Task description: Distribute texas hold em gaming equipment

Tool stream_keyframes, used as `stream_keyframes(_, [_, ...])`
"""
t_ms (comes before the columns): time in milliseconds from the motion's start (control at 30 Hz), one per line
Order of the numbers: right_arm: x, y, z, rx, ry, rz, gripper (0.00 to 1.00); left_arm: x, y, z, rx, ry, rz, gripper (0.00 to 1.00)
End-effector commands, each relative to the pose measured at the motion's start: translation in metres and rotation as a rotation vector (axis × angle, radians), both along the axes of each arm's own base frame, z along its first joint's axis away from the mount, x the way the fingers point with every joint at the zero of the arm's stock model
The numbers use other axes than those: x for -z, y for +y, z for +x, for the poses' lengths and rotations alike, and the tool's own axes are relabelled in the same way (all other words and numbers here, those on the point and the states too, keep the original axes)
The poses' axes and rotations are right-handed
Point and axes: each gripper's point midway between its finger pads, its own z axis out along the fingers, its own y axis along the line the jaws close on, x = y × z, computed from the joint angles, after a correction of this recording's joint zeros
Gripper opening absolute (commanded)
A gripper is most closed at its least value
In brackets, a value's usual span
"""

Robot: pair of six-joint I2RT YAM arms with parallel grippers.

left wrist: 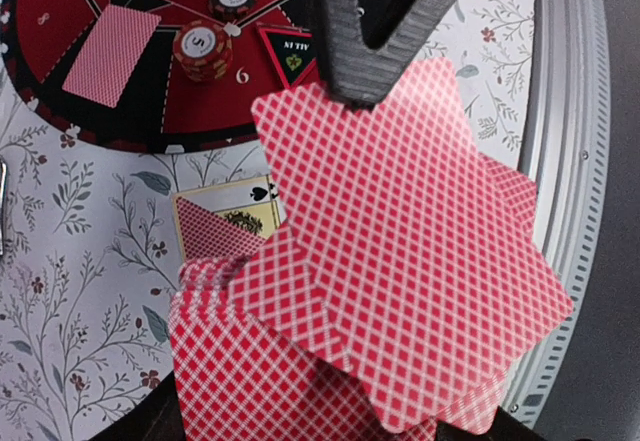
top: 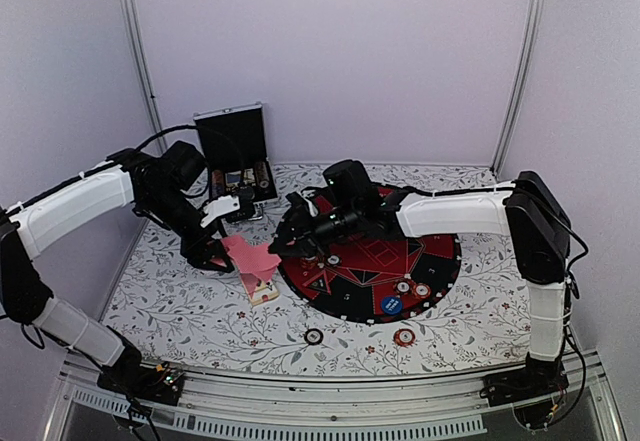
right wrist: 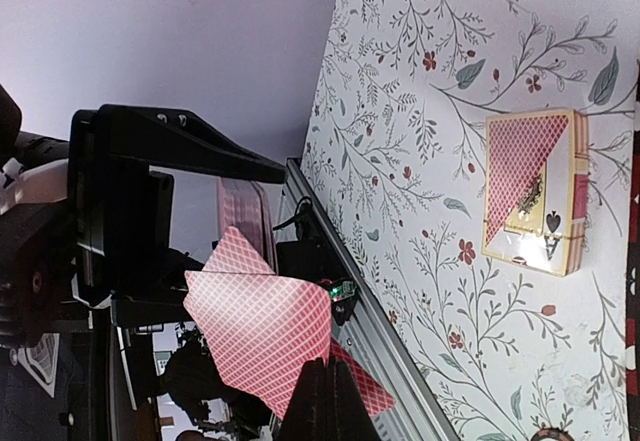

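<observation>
My left gripper (top: pixel 215 254) is partly open around a fan of pink-red-backed playing cards (top: pixel 250 258), held above the table left of the mat. In the left wrist view the fan (left wrist: pixel 400 261) fills the lower middle of the frame and hides my fingers. My right gripper (top: pixel 285 243) is shut on the far corner of the top card (right wrist: pixel 260 326), with its dark fingers (left wrist: pixel 355 61) pinched together. One single card (left wrist: pixel 110 53) lies face down on the mat. Two striped chips (left wrist: pixel 203 49) sit beside it on the mat. Two more chips (top: pixel 404 337) lie on the table near the front edge.
The round black-and-red mat (top: pixel 440 261) covers the table's middle right and holds a blue chip (top: pixel 391 304). A card box (top: pixel 262 289) lies under the fan. The open chip case (top: pixel 235 161) stands at the back left. A metal rail (top: pixel 330 401) runs along the front.
</observation>
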Motion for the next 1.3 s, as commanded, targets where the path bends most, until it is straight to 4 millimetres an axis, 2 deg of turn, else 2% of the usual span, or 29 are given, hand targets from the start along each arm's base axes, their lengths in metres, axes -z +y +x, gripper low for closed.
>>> stream_keyframes(0, [-0.020, 0.010, -0.005, -0.046, 0.011, 0.083, 0.00, -0.002, 0.014, -0.002, -0.009, -0.017, 0.011, 0.06])
stream_keyframes(167, [-0.040, 0.008, -0.003, -0.045, 0.010, 0.132, 0.00, 0.001, 0.023, 0.000, -0.027, -0.015, 0.015, 0.05])
stream_keyframes(433, [-0.041, 0.000, -0.001, -0.043, 0.036, 0.152, 0.00, 0.016, 0.040, -0.001, -0.049, -0.008, 0.050, 0.05])
stream_keyframes(633, [-0.052, -0.006, 0.004, -0.037, 0.030, 0.171, 0.00, 0.009, 0.043, 0.007, -0.067, -0.035, 0.040, 0.04])
stream_keyframes(867, [-0.045, -0.023, 0.015, 0.000, 0.041, 0.153, 0.00, 0.001, 0.036, 0.017, -0.070, -0.040, 0.006, 0.04])
stream_keyframes(1000, [-0.044, -0.041, 0.026, 0.035, 0.038, 0.147, 0.00, -0.006, 0.027, 0.023, -0.065, -0.032, -0.030, 0.04])
stream_keyframes(1100, [-0.039, -0.061, 0.041, 0.077, 0.040, 0.133, 0.00, -0.008, 0.019, 0.025, -0.052, -0.025, -0.037, 0.05])
stream_keyframes(1167, [-0.037, -0.081, 0.054, 0.122, 0.036, 0.113, 0.00, -0.007, 0.014, 0.025, -0.041, -0.018, -0.033, 0.04])
stream_keyframes(1267, [-0.025, -0.125, 0.085, 0.229, 0.022, 0.054, 0.00, -0.007, 0.004, 0.023, -0.018, -0.011, -0.035, 0.04])
